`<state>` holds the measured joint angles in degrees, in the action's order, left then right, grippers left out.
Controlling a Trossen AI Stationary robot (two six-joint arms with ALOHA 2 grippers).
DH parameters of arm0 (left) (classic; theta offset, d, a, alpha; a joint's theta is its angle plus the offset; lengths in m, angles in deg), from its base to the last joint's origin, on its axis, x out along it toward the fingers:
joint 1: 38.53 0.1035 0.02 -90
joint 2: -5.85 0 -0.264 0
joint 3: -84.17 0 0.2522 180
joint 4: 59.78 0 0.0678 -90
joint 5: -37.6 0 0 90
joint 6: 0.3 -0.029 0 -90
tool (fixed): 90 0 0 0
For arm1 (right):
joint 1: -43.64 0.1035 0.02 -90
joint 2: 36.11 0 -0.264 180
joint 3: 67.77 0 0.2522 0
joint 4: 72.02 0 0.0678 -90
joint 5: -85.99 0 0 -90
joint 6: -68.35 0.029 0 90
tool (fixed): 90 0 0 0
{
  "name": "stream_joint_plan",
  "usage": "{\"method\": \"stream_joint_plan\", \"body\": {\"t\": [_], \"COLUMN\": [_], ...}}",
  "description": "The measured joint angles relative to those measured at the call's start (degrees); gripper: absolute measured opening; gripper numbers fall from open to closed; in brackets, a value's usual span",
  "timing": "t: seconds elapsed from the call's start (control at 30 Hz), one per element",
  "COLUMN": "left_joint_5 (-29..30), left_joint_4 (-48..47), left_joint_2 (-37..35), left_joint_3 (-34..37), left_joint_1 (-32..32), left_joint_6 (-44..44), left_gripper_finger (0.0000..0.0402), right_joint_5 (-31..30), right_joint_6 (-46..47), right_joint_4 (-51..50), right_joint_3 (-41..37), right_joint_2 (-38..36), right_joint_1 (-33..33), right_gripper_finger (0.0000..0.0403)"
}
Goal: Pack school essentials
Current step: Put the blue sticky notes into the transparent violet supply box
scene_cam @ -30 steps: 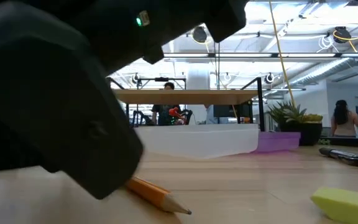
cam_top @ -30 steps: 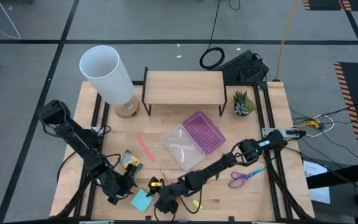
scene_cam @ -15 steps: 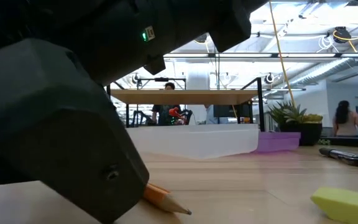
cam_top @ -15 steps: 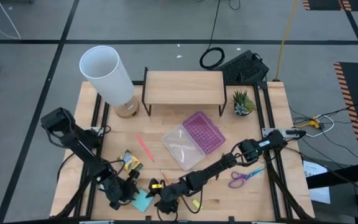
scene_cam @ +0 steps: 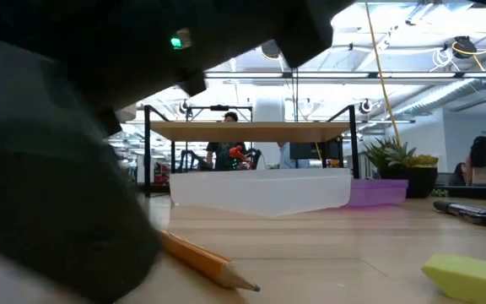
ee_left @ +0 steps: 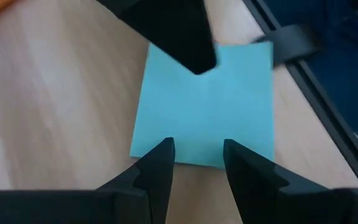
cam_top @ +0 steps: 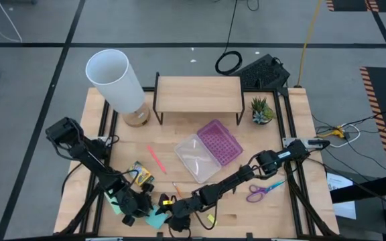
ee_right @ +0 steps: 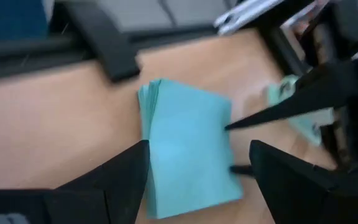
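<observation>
**Inspector:** State the position of both arms.

**Assistant:** Both are low at the near edge of the light wooden table. The left gripper hovers over the blue square sticky-note pad, its fingers parted narrowly with nothing between them. The right gripper faces the same pad from the other side, fingers spread wide and empty.

**Inspector:** Why both on one item?

**Assistant:** My judgement: the pad lies flat, so one gripper likely steadies or lifts an edge while the other takes hold. Which does which I cannot tell.

**Inspector:** Where does the pad belong?

**Assistant:** Presumably in the clear plastic case with the purple perforated lid, lying open mid-table, well apart from the pad.

**Inspector:** Other items outstanding?

**Assistant:** The purple-handled scissors lie by the right arm, the pink pencil left of the case, the orange pencil and black pen on the tabletop. None is packed.
</observation>
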<state>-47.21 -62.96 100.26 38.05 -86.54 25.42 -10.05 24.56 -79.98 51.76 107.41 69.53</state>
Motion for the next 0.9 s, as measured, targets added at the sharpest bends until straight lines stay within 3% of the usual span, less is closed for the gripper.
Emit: {"method": "stream_joint_plan", "body": {"t": [0.2, 0.37, 0.7, 0.9], "left_joint_5": [7.3, 8.4, 7.9, 7.9], "left_joint_4": [-1.8, -2.3, -1.6, -1.6], "left_joint_2": [0.0, -0.4, -0.4, -0.4], "left_joint_3": [0.1, 0.2, 0.3, 0.3], "left_joint_1": [1.2, 3.8, 4.1, 4.1], "left_joint_6": [-0.2, 1.1, 1.8, 1.4], "left_gripper_finger": [0.0149, 0.0149, 0.0149, 0.0149], "right_joint_5": [-0.4, -1.7, -22.7, -26.3], "right_joint_6": [-1.1, -1.5, -5.6, -7.3], "right_joint_4": [-7.3, -7.6, -9.8, -8.2], "right_joint_3": [-0.1, -0.1, -0.8, -0.8], "right_joint_2": [-2.6, -2.6, -2.3, -2.6], "right_joint_1": [0.0, -0.1, -0.4, -0.3], "right_gripper_finger": [0.0260, 0.0260, 0.0253, 0.0223]}}
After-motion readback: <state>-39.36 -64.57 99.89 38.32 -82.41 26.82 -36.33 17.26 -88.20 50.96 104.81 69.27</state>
